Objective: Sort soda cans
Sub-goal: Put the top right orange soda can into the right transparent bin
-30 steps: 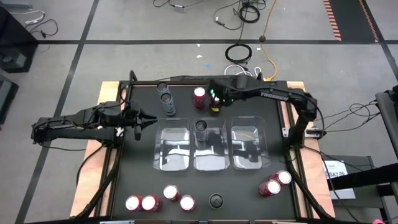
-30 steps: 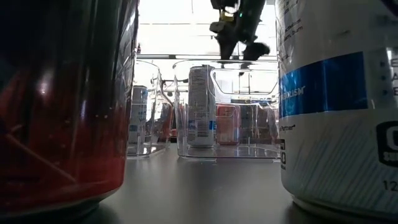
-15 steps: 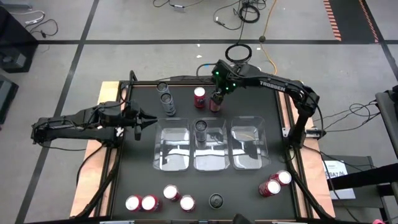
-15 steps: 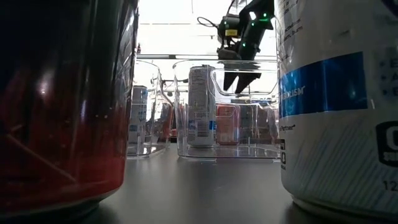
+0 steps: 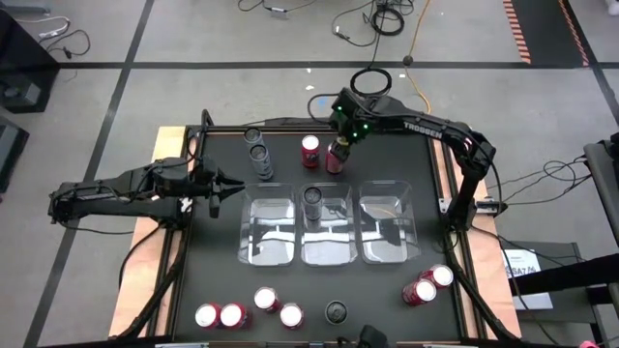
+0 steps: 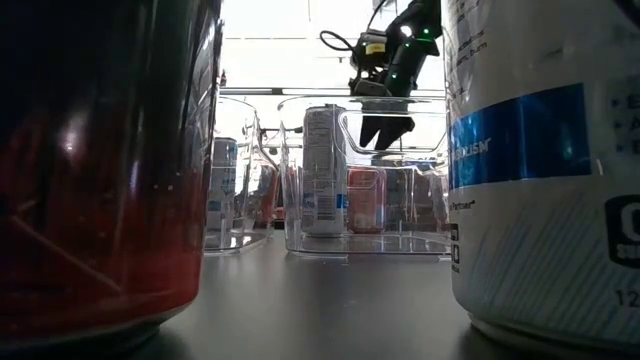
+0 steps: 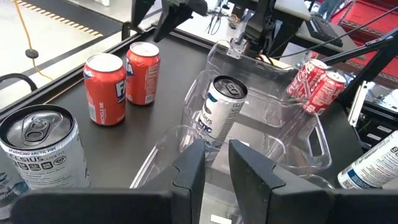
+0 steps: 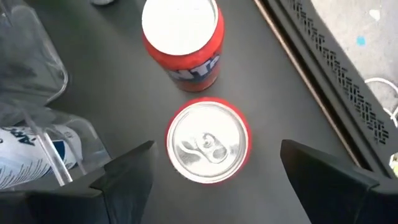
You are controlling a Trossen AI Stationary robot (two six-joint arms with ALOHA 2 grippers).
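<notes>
Red can (image 8: 208, 142) stands upright on the desk (image 5: 222, 256) directly beneath the right claw (image 8: 211, 168); the right wrist view looks straight down onto its silver top, which sits centred between the two dark fingers (image 8: 127, 177). That is the relation the coming move turns on: the can's long axis is vertical and in line with the claw's approach, so a straight descent should, by my reading, bring one finger down each side of the wall. The right claw is spread wide, clear of the can and pinching nothing. A second red can (image 8: 181, 38) stands just beside the first, away from the bins, off the line joining the fingers, so it looks unlikely to be struck. In the high view this pair (image 5: 321, 153) lies near the desk's far edge, just beyond the middle clear bin (image 5: 324, 256), which already holds one pale can (image 5: 313, 198). The left claw (image 5: 215, 186) waits over the desk's left side, its fingers close together and empty, well apart from the target; the right arm is plainly the nearer. More cans (image 5: 247, 309) remain along the near edge.
</notes>
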